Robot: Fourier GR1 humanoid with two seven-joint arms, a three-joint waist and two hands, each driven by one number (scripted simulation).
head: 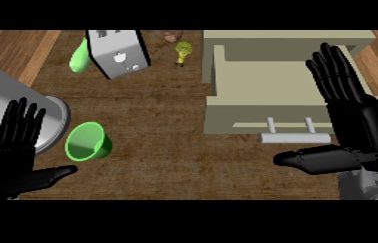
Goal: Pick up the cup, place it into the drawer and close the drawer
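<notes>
Green cup and open drawer — well apart

The green cup (pixel 88 141) is lying tilted at the left, its mouth showing; the beige drawer (pixel 255 82) is standing pulled open, its handle (pixel 294 134) facing forward.

The left robot hand (pixel 21 142) is cut off by the left edge and hides part of a grey round object (pixel 46 118). A small brown thing (pixel 172 36) at the far worktop is too small to identify
</notes>
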